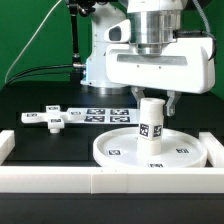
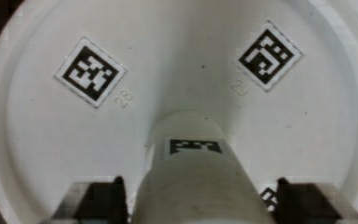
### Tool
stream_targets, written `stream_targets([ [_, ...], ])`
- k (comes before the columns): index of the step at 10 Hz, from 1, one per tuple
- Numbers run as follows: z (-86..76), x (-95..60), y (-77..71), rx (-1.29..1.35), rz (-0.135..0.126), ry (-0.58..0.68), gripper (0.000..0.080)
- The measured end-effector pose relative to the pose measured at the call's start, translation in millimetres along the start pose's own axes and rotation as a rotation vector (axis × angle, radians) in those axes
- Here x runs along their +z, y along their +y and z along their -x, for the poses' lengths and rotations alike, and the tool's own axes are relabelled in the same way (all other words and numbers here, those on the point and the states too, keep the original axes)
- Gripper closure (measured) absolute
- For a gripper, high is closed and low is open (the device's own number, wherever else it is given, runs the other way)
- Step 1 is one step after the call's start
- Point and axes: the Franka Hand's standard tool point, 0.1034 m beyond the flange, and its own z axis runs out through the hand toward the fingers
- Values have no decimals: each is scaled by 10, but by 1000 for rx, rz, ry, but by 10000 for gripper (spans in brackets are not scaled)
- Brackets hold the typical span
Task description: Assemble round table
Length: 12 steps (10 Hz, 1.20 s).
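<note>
On the middle of the large flat disc (image 1: 130, 141) the short cylinder leg (image 1: 151, 126) stands upright, claw (image 1: 154, 102) fingers (image 2: 101, 197) straddling its top, clamped or not can't tell, cross-shaped piece (image 1: 50, 119) flat on the black counter (image 1: 30, 100) toward exterior view's left.

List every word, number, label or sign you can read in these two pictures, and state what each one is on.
No words or brand names can be read in either view.
Disc: square black-and-white tags, with the numbers 28 and 29 beside them.
Leg: the same tags, no text.
Cross-shaped piece: tags too small to make out.
Marker board: tags, patterns only.
</note>
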Motion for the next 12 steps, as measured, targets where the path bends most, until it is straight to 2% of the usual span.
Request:
stream_targets([
  [1,2,2,2,-77,2,-1,392],
  [2,7,0,-1,-149,2,-2,239],
  [3,25,-3,-19,-206,1,-2,178],
  [7,29,2,-18,-511,1,-3,151],
  [12,10,0,-20,-1104,31,-10,151],
])
